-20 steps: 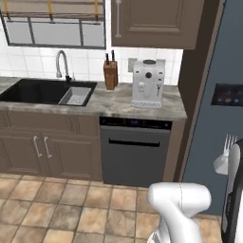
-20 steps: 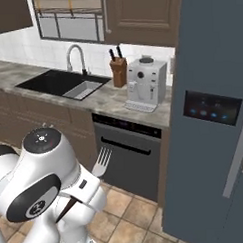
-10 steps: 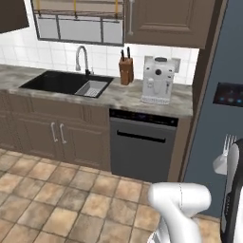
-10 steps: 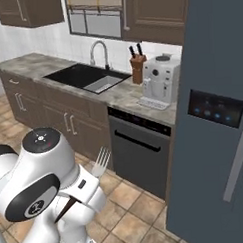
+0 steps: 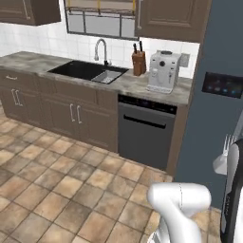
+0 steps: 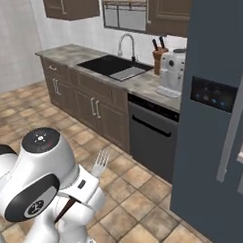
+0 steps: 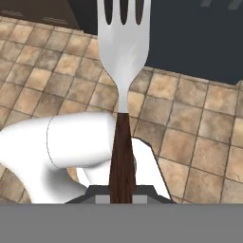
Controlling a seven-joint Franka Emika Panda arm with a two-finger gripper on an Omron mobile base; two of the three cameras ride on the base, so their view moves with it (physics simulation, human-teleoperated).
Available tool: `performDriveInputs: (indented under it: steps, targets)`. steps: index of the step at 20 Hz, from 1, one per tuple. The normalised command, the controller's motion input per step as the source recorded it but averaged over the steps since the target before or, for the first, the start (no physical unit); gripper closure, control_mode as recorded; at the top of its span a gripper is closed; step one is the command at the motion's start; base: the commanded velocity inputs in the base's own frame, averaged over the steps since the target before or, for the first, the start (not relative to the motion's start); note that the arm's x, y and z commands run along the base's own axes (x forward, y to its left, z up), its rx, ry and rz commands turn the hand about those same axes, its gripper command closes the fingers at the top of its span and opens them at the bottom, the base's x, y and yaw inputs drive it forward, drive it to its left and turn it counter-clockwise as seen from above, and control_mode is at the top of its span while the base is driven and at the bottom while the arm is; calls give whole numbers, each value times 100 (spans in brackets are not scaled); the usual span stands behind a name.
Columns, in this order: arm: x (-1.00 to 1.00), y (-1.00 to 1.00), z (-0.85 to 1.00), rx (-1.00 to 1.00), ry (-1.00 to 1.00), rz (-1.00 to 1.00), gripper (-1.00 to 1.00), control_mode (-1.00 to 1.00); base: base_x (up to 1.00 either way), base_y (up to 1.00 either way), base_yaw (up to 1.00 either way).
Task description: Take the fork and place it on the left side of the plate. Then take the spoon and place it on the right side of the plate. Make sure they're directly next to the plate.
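My gripper [image 7: 122, 191] is shut on the dark brown handle of the fork [image 7: 123, 71]. In the hand view its silver tined head points up, away from the hand, over the tiled floor. From the right base view the fork's tines [image 6: 100, 161] stick out beside my white arm, above the floor. The left base view shows the fork's head [image 5: 230, 142] at the far right edge, in front of the fridge. The plate and the spoon are out of view.
A kitchen counter [image 5: 38, 60] runs along the wall with a black sink [image 5: 90, 71], a knife block [image 5: 138, 61] and a coffee machine [image 5: 163, 71]. A dishwasher [image 5: 144, 135] sits under it. The tall dark fridge [image 6: 213, 114] stands close on the right. Open tiled floor [image 5: 57, 185] lies ahead.
The whole picture has shifted: the base has driven, so the counter now sits farther off and more floor shows. The fork stays in the shut gripper.
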Motion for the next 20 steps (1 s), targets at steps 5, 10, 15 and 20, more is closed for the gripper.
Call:
performDriveInputs:
  steps: [5,10,15,20]
  targets:
    - [0,0,0,0,0,0,100,100,-99,-28,34]
    - [0,0,0,0,0,0,100,100,-100,-23,35]
    - [0,0,0,0,0,0,100,100,-100,-9,36]
    - [0,0,0,0,0,0,100,100,-100,0,36]
